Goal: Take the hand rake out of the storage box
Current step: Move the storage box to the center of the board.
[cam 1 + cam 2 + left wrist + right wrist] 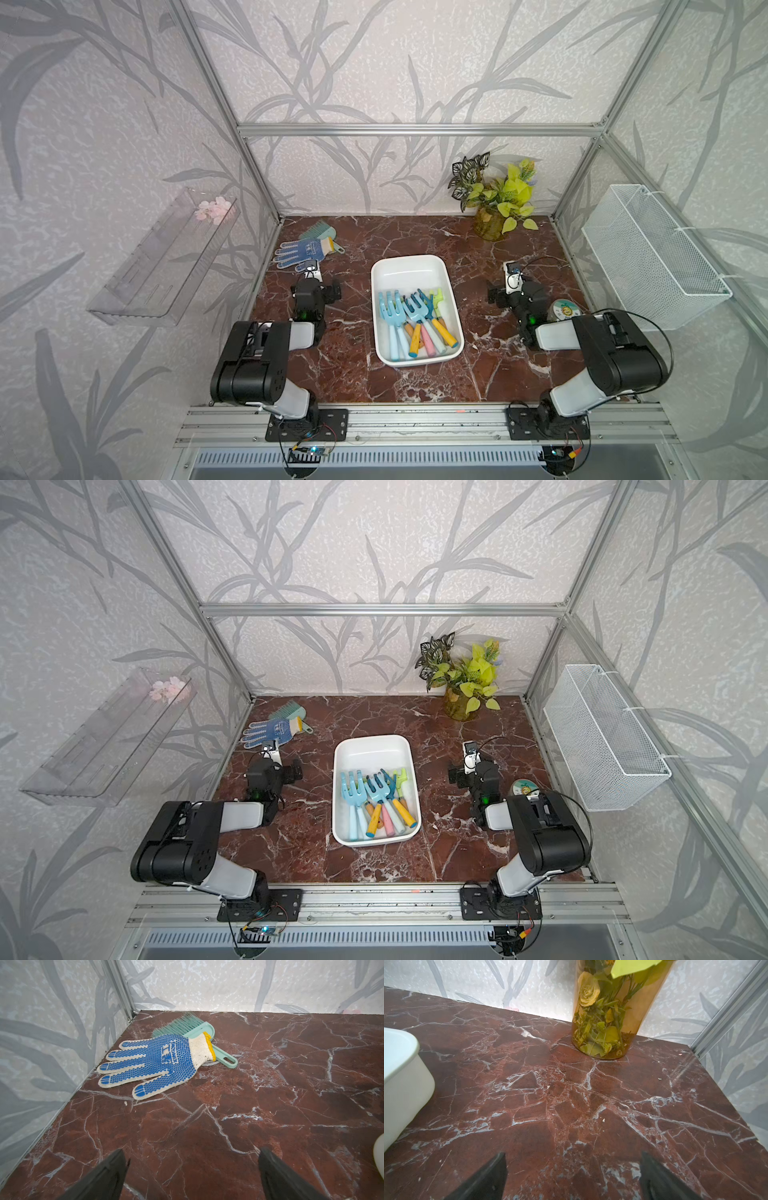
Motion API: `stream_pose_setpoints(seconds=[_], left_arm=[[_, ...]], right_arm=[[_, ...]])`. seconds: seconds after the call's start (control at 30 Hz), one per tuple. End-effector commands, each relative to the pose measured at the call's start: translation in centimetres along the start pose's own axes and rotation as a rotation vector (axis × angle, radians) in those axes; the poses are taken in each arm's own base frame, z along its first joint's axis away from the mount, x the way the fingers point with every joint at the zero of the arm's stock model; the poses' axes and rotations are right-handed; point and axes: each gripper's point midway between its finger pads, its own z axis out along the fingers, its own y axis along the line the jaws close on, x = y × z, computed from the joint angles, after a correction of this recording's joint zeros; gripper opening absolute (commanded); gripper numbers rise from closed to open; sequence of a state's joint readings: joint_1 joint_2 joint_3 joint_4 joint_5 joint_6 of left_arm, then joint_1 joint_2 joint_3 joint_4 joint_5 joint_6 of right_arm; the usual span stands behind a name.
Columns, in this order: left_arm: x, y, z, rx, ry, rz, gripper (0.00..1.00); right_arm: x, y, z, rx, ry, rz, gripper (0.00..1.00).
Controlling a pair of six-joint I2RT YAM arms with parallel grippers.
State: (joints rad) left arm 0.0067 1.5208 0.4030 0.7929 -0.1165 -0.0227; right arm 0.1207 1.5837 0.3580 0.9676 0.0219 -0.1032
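Note:
The storage box [409, 270] [372, 750] is a glossy white tub in the middle of the marble table, in both top views. Several hand rakes [392, 311] [355, 791] lie in its near half, pale blue heads pointing away, with blue, yellow, pink and orange handles. My left gripper [310, 277] [192, 1159] hovers left of the box, open and empty over bare marble. My right gripper [513, 279] [572, 1159] hovers right of the box, also open and empty. A corner of the box [402, 1076] shows in the right wrist view.
A blue-dotted work glove [297, 251] [153, 1064] lies on a green brush [320, 230] at the far left corner. A vase of plants [492, 220] [608, 1022] stands far right. A round tin [563, 309] sits by the right arm. On the walls hang a wire basket [652, 257] and a clear shelf [162, 257].

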Motion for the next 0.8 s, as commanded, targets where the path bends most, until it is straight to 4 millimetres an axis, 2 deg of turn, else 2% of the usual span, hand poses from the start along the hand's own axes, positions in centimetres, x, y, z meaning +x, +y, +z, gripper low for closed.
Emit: stream_pose_setpoints(seconds=[0.0, 0.23, 0.47, 0.63, 0.73, 0.77], left_arm=[[-0.6, -0.1, 0.1, 0.007, -0.015, -0.011, 1.0], [-0.5, 0.1, 0.2, 0.013, -0.012, -0.019, 1.0], [-0.7, 0.4, -0.1, 0.008, -0.022, -0.03, 1.0], [-3.6, 2.5, -2.8, -0.099, -0.07, -0.069, 1.0], [-6.6, 3.4, -4.7, -0.132, -0.124, -0.185, 1.0], [-7.5, 3.1, -5.1, -0.105, -0.137, -0.221, 1.0]], right_arm=[[-0.9, 0.0, 0.0, -0.001, -0.034, -0.005, 0.99], [-0.9, 0.0, 0.1, -0.006, -0.033, -0.005, 0.99], [-0.9, -0.8, 0.1, 0.011, -0.028, 0.025, 0.99], [-2.7, -1.4, -1.9, 0.067, -0.103, 0.025, 0.99], [-4.6, -0.1, -2.9, -0.005, -0.1, -0.016, 0.99], [-5.3, 0.4, -3.1, -0.041, -0.098, -0.022, 0.99]])
